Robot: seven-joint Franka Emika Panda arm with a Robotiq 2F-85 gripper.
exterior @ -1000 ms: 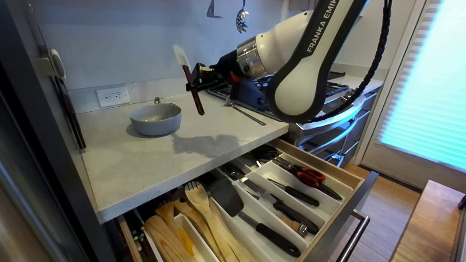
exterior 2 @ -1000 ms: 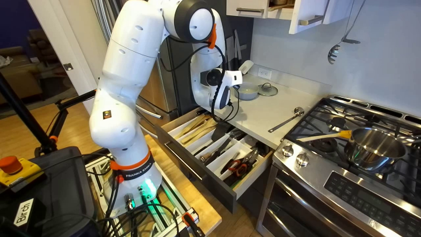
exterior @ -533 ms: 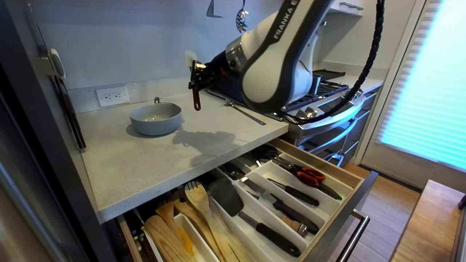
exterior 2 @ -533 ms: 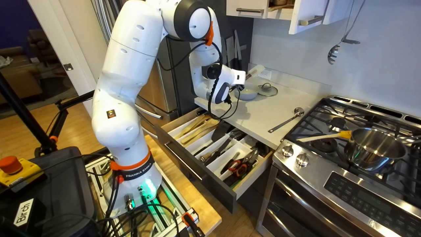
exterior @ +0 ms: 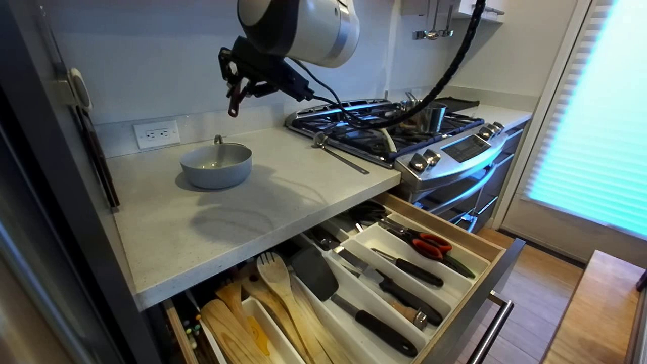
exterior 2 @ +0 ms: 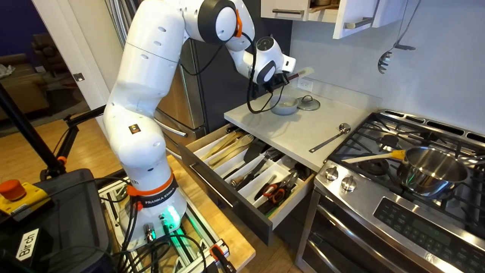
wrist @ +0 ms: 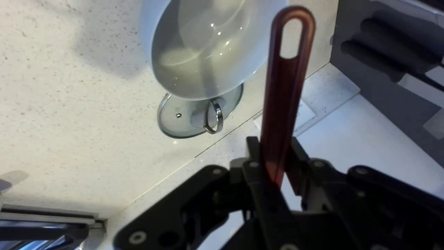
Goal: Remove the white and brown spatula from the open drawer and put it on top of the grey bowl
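My gripper (exterior: 231, 81) is shut on the brown handle of the spatula (exterior 2: 305, 72). It holds the spatula in the air above the counter, higher than the grey bowl (exterior: 216, 169). In the wrist view the jaws (wrist: 273, 151) pinch the handle (wrist: 286, 80), whose slotted end points toward the bowl (wrist: 208, 62). The whitish head points away toward the wall in an exterior view; it is hidden in the wrist view. The bowl (exterior 2: 284, 107) stands upright on the counter. The open drawer (exterior: 486, 290) is below the counter edge, with several utensils in its white tray.
A glass lid (exterior 2: 308, 103) lies beside the bowl, between it and the wall. A long-handled ladle (exterior 2: 331, 138) lies on the counter near the stove (exterior 2: 375, 151). Knives (exterior: 96, 151) hang on the dark side panel. The back wall with an outlet (exterior: 156, 134) is close behind.
The gripper has risen and turned, shifting left in an exterior view with the spatula still held. The spatula has tipped from steep to flatter. Bowl and drawer have not moved.
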